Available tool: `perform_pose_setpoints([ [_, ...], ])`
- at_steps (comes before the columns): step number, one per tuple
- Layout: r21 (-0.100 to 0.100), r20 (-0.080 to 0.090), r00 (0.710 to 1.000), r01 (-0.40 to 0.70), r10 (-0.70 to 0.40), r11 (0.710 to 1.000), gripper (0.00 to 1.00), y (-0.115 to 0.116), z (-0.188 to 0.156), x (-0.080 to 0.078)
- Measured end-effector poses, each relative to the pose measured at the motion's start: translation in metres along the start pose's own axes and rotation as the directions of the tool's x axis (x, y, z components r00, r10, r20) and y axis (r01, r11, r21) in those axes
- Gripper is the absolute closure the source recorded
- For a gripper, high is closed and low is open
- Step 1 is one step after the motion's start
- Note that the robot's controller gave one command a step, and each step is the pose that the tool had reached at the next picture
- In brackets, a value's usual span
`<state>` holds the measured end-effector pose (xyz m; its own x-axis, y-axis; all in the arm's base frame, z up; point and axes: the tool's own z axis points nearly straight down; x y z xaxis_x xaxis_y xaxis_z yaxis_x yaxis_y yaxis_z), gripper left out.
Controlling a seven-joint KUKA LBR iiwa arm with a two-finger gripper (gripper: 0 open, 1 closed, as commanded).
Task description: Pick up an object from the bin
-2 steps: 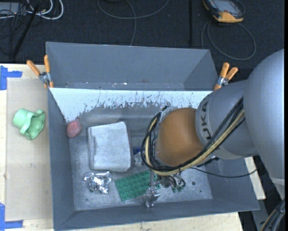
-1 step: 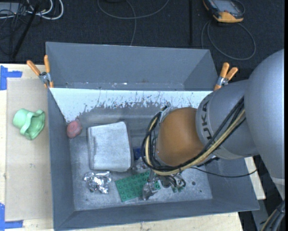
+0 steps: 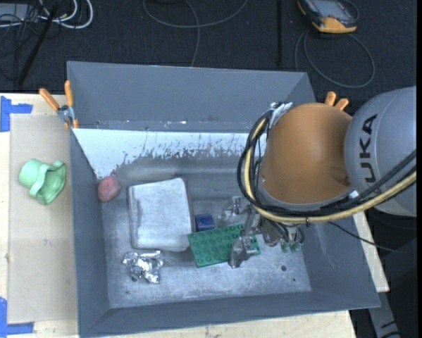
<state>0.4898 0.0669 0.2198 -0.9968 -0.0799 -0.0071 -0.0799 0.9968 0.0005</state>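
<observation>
Low down, pincer (image 3: 244, 249) at the green studded plate's (image 3: 211, 246) right end.

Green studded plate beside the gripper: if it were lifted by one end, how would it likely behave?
The green studded plate looks like flat, moulded plastic, so it should stay stiff rather than droop. It is thin, so it is probably light. Held only at the end nearest the gripper, it may tilt or swing down.

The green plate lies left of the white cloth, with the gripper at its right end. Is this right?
No. In the camera view the green plate lies right of the white cloth, not left; the gripper is at its right end.
</observation>
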Motion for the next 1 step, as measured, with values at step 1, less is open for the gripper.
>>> perform_pose_setpoints([
  [1,-0.002,-0.013,0.987,0.162,-0.162,0.987,1.00,0.0363,0.0697,-0.0155],
])
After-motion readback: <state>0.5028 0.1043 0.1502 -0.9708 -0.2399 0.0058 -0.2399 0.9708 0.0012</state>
